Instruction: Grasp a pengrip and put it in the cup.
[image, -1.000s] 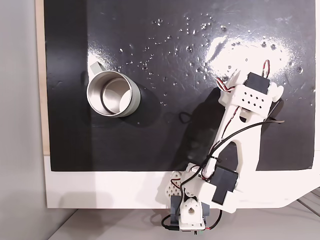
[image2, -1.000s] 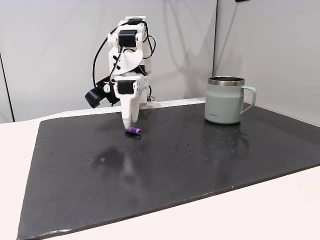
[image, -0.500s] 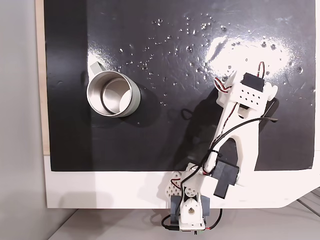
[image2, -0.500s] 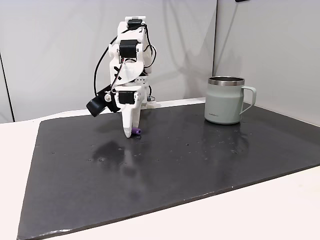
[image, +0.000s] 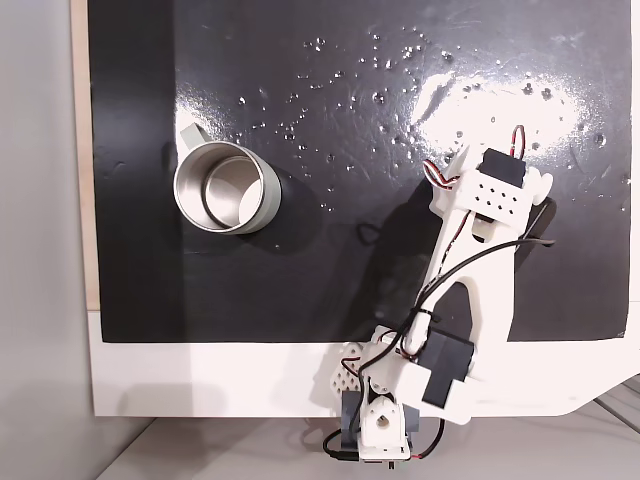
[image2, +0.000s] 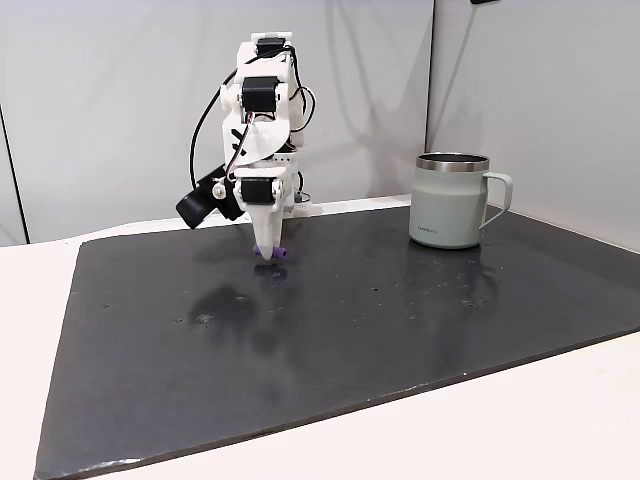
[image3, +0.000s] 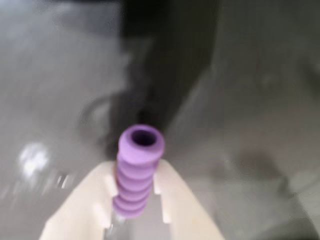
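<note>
Pengrip (image3: 137, 170): now pinched between fingers, not yet lifted; earlier lying flat
Hand (image2: 266, 252): clamped on pengrip, still low
Cup (image2: 450, 200): unmoved, well apart

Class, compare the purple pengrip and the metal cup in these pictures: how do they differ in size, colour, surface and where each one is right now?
Size: the pengrip is tiny, the cup far larger.
Colour: the pengrip is purple, the cup pale grey-green outside with a silver rim and inside.
Surface: the pengrip is ribbed, the cup smooth, with a side handle.
Place: the pengrip sits clamped in the pincer, low over the mat; the cup stands upright on the mat, apart from the arm.
Shared: both are hollow, open-ended cylinders.
</note>
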